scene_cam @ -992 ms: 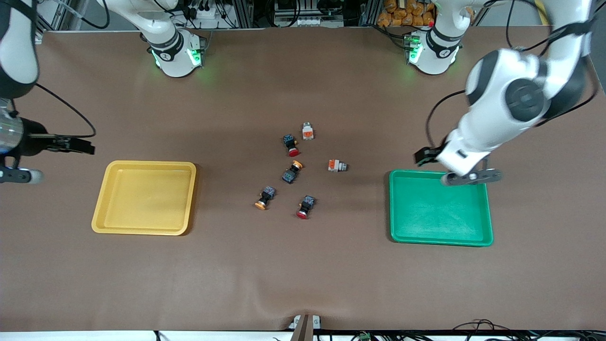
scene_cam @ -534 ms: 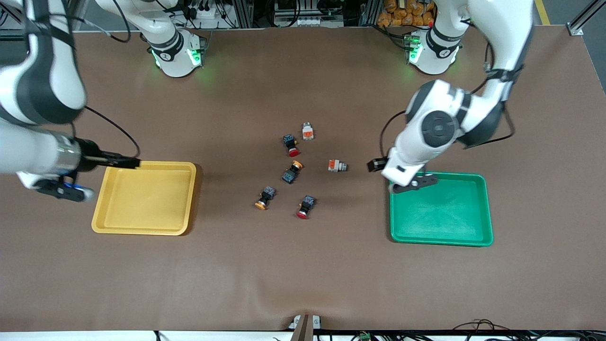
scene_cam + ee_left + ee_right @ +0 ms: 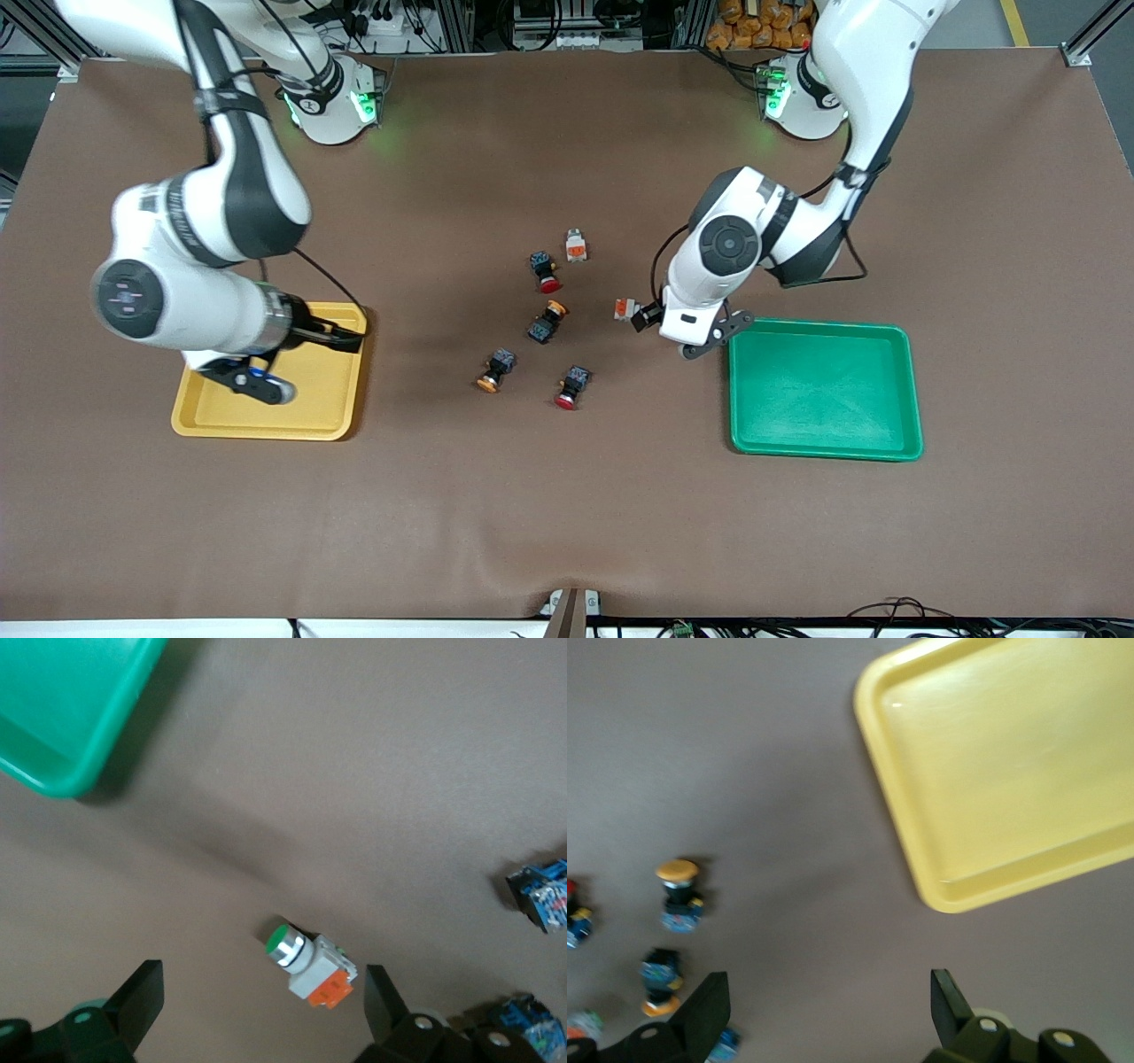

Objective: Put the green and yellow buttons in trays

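My left gripper (image 3: 647,317) hangs open well above a grey-white button (image 3: 308,966) with a green cap and an orange block, which lies on the mat below, beside the green tray (image 3: 824,399). A second grey-white button (image 3: 576,245) lies farther from the front camera. Two black buttons with yellow caps (image 3: 547,321) (image 3: 494,369) lie in the middle of the table. My right gripper (image 3: 347,338) is open and holds nothing over the yellow tray's (image 3: 319,403) rim, on the side facing the buttons. The yellow tray (image 3: 1010,771) has nothing in it.
Two black buttons with red caps (image 3: 544,270) (image 3: 571,387) lie among the others. The green tray's corner (image 3: 71,726) shows in the left wrist view. Bare brown mat stretches from the button cluster to the table's front edge.
Both arms have swung inward. The left gripper went from over the green tray to the grey-white button beside it. The right gripper came from the table's end to over the yellow tray's inner rim.
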Motion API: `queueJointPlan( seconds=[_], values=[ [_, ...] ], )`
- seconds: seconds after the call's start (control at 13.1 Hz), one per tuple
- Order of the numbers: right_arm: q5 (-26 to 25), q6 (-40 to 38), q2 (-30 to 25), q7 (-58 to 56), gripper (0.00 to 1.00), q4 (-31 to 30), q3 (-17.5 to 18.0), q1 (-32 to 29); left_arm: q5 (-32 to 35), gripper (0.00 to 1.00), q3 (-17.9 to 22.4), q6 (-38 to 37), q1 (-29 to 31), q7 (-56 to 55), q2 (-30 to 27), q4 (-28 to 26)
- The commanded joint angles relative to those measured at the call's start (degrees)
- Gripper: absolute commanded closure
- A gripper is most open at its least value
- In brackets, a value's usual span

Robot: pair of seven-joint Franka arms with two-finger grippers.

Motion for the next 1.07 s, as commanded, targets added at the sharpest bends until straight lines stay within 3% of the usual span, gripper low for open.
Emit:
queueJointPlan(
  seconds=[0.0, 0.53, 0.69, 0.76, 0.84, 0.99],
  values=[
    [2.1, 6.7, 3.4, 6.3, 0.00, 0.0, -0.5, 3.4, 0.2, 0.00, 0.3, 3.8, -2.4, -7.2, 2.9, 0.6],
    [2.1, 22.7, 12.8, 17.0, 0.00, 0.2, -0.5, 11.5, 0.3, 0.02, 0.5, 11.7, -5.0, -11.9, 9.3, 0.1],
    [2.1, 26.7, 15.2, 17.8, 0.00, 0.1, -0.5, 12.8, 0.4, 0.29, 0.4, 11.7, -5.1, -11.9, 9.6, -0.4],
    [2.1, 28.2, 16.2, 17.9, 0.00, 0.0, -0.5, 13.7, 0.4, 0.53, 0.4, 11.7, -5.1, -11.9, 9.6, -0.4],
    [2.1, 29.1, 16.9, 18.3, 0.00, 0.1, -0.5, 13.9, 0.4, 1.00, 0.4, 11.7, -5.1, -11.7, 9.5, -0.4],
    [2.1, 30.1, 18.0, 18.9, 0.00, 0.0, -0.5, 14.7, 0.5, 1.00, 0.5, 11.5, -4.7, -10.8, 8.8, -0.2]
  ],
)
